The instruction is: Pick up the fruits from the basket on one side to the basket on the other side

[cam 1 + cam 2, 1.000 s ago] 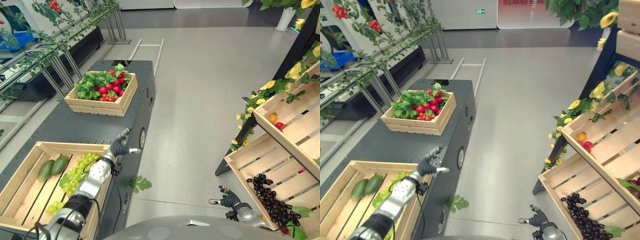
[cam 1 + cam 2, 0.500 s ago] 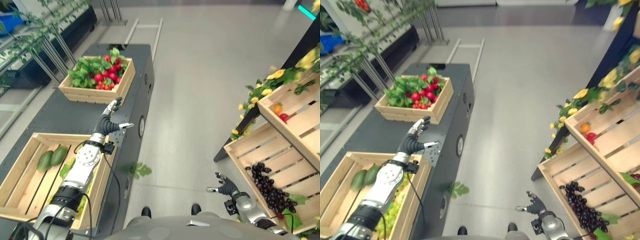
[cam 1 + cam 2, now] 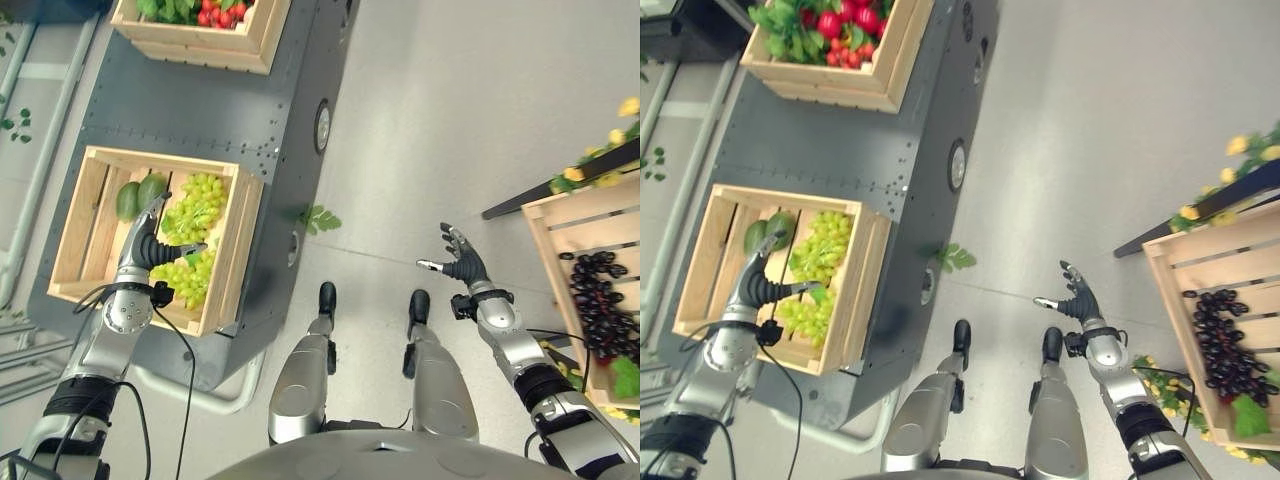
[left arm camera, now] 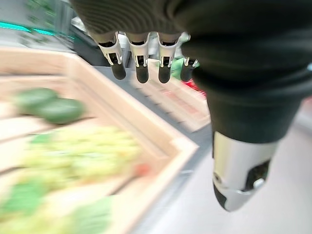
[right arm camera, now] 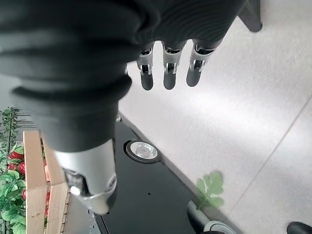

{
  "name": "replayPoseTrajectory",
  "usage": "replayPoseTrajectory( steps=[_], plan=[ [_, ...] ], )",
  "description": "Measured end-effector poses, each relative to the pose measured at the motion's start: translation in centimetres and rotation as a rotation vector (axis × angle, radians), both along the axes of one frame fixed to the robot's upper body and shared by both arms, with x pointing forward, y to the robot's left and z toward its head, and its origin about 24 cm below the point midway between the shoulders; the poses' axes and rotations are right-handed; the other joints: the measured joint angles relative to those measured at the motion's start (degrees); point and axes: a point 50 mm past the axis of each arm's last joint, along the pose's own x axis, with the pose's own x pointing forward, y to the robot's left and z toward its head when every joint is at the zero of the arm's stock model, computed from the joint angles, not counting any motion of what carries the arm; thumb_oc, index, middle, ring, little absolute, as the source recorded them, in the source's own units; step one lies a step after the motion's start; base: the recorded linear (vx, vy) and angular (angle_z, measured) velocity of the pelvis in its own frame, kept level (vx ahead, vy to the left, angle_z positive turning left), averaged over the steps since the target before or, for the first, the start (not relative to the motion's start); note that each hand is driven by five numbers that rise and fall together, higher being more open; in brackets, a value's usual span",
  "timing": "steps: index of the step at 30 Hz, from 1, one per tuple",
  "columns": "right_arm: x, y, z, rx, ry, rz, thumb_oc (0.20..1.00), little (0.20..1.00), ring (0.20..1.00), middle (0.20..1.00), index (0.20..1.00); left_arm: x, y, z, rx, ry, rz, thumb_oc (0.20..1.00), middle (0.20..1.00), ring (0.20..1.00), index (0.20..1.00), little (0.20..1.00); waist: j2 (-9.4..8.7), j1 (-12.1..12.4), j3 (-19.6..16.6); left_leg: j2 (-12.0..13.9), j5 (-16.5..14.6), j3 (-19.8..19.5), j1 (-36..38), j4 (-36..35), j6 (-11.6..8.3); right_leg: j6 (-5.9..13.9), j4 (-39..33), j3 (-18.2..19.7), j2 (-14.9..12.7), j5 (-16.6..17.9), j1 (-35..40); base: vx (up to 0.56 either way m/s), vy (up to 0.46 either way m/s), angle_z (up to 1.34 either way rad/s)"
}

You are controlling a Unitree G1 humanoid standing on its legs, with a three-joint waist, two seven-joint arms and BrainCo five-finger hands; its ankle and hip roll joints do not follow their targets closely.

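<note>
— Silver fingers are spread and straight on our left hand, thumb held apart, nothing in it. It hovers over the near wooden crate, just beside the green grapes and the two avocados.

— And our right hand?

— It is empty too, fingers relaxed and fanned, out over the bare floor, well apart from the slatted crate on our right where the dark grapes lie.

— So which fruit do we go for?

— We judge the grapes, since they sit just right of the palm, by the thumb. A bunch is loose and lumpy, so we would move the hand right and down, let the fingers sink round the thick middle of the cluster and bring the thumb in from the other side, rather than pinch a few berries that might tear off.

— Anything to mind?

— The crate's wall is close to the thumb side, so we would keep the wrist clear of the rim as we descend and lift. The crate of radishes further along the dark cart is not part of this reach. Then it is a long carry across the floor to the far crate.
</note>
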Motion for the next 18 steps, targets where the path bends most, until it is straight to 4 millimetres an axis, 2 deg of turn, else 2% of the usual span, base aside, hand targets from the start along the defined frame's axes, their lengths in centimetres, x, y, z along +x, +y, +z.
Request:
replayPoseTrajectory(
  steps=[4,8,12,18],
  plan=[
    [0.2,0.7,0.8,-0.003,-0.046,0.022,1.000,1.000,1.000,1.000,1.000,-0.3,0.9,-0.1,0.008,-0.003,0.064,1.000,1.000,1.000,1.000,1.000,0.01,0.0,1.0,-1.0,0.3,-0.9,-1.2,-0.1,0.03,0.06,4.7,-0.1,-1.3,-2.4,-3.0,-0.03,-0.010,0.15],
    [0.3,0.7,0.9,-0.006,-0.055,0.014,1.000,1.000,1.000,1.000,1.000,-0.3,1.9,0.0,0.015,-0.004,0.128,1.000,1.000,1.000,1.000,1.000,-0.21,-0.2,1.1,-1.0,0.4,-0.9,-1.5,-0.1,-0.06,-0.24,6.0,0.0,-1.3,-3.1,-3.8,-0.01,0.003,0.02],
    [0.5,0.6,1.3,-0.011,-0.068,0.008,1.000,1.000,1.000,1.000,1.000,0.4,4.0,0.4,0.050,0.030,0.205,1.000,1.000,1.000,1.000,1.000,-0.45,-0.4,1.3,-0.9,0.6,-0.9,-3.2,0.1,-0.35,-0.38,7.0,0.1,-1.1,-3.4,-5.9,0.00,0.000,0.00],
    [0.5,0.3,1.5,-0.033,-0.079,0.010,1.000,1.000,1.000,1.000,1.000,1.2,6.2,2.3,0.063,0.011,0.276,1.000,1.000,1.000,1.000,1.000,-1.29,-0.6,1.9,-0.9,0.8,-0.8,-6.7,1.0,-0.53,-0.42,8.0,0.4,-1.1,-3.5,-9.6,0.00,-0.001,-0.01]
  ],
)
